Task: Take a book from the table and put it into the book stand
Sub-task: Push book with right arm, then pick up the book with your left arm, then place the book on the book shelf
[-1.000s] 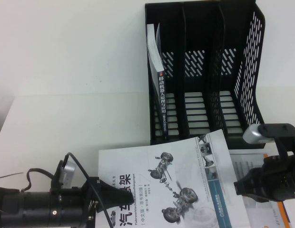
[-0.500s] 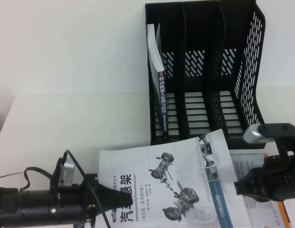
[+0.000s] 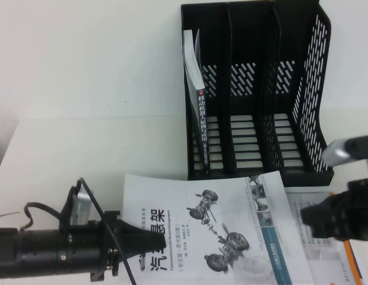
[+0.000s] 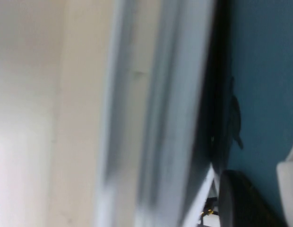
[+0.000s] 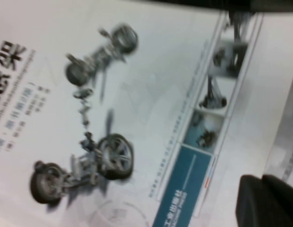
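White cover, grey suspension drawings: the book (image 3: 225,225) is held up at its left side by the left gripper, right in front of the book stand (image 3: 255,89), its far edge nearly at the rack's base. Left gripper (image 3: 149,242) is down low at the book's near-left side, tips over the cover by the black title. Left wrist view is a blur of page edges and blue, so it's v. close to the book's edge, with the fingers closed on it. Right gripper (image 3: 311,217) sits at the book's right edge, above another white book (image 3: 326,199) that pokes out beneath; one dark fingertip (image 5: 264,201) shows in the right wrist view beside the cover's blue strip. Grip state there: can't tell.

Stand's left slot already holds a black-spined book (image 3: 200,127), leaning; middle and right slots look free.

Risks, as I read it: cover is a soft paperback, so a pinch on the cover alone could peel it open instead of lifting the whole thing. The book underneath may drag along w/ it. Big floppy format could sag and catch a divider on the way in. Both arms crowd one book, so a clash is poss.
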